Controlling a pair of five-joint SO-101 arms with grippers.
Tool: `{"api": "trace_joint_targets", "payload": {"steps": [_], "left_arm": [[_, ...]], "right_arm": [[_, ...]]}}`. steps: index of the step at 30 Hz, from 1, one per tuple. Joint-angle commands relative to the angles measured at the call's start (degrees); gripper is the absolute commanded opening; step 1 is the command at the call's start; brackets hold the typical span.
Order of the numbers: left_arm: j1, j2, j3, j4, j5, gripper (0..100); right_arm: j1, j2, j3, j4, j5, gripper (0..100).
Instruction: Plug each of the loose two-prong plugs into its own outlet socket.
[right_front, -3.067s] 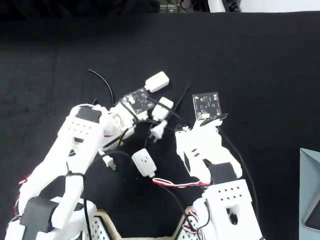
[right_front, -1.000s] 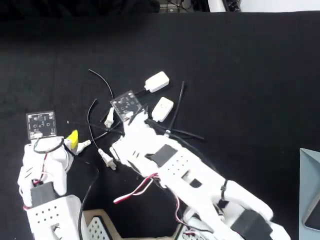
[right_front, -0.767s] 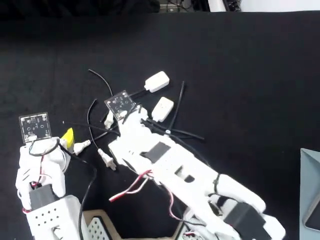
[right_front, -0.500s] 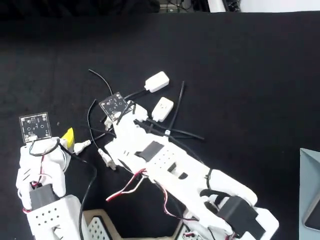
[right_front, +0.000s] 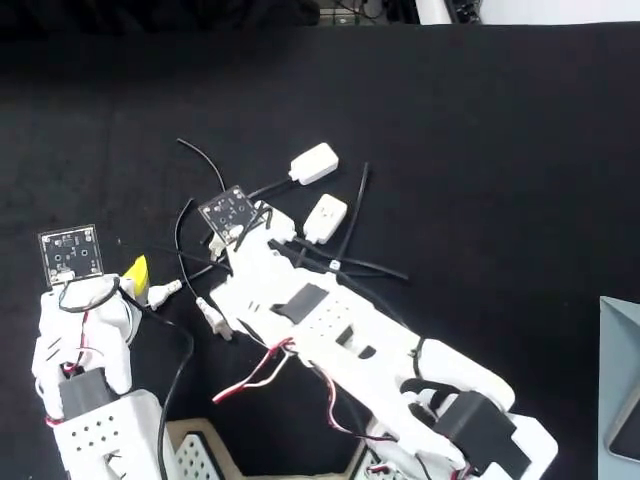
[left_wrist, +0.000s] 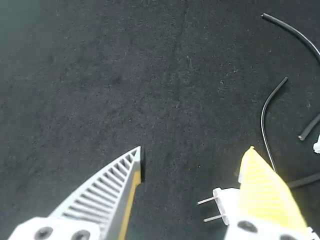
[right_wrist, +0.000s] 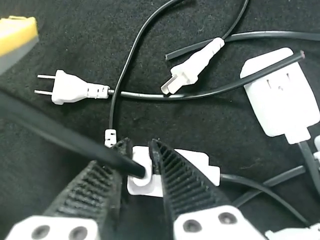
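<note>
On the black surface (right_front: 500, 150) lie a white socket (right_front: 314, 163), a second socket (right_front: 326, 217) near it, a small white plug (right_front: 213, 318), another plug (right_front: 166, 291) close by, and thin black cords (right_wrist: 270, 35) that cross each other.

The right pincer (right_wrist: 139, 146) half covers a white block (right_wrist: 200, 170).

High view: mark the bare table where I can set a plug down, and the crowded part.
Free: the broad black table right of the outlet sockets, out to the grey object; also the far strip beyond them. Crowded: the cords, plugs and sockets between the left arm and right arm.
</note>
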Motion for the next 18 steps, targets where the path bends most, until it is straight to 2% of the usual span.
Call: {"api": "trace_joint_targets", "payload": {"steps": [1, 10, 18], "left_arm": [[-0.6, -0.5, -0.1, -0.4, 0.5, 31], [-0.6, -0.5, -0.1, -0.4, 0.5, 31], [-0.6, -0.5, -0.1, -0.4, 0.5, 31]], "right_arm": [[1.1, -0.1, 0.5, -0.4, 1.3, 1.1], [6.3, -0.2, -0.7, 4.2, 1.6, 1.1], [2.6, 1.6, -1.4, 4.4, 1.7, 1.1]]}}
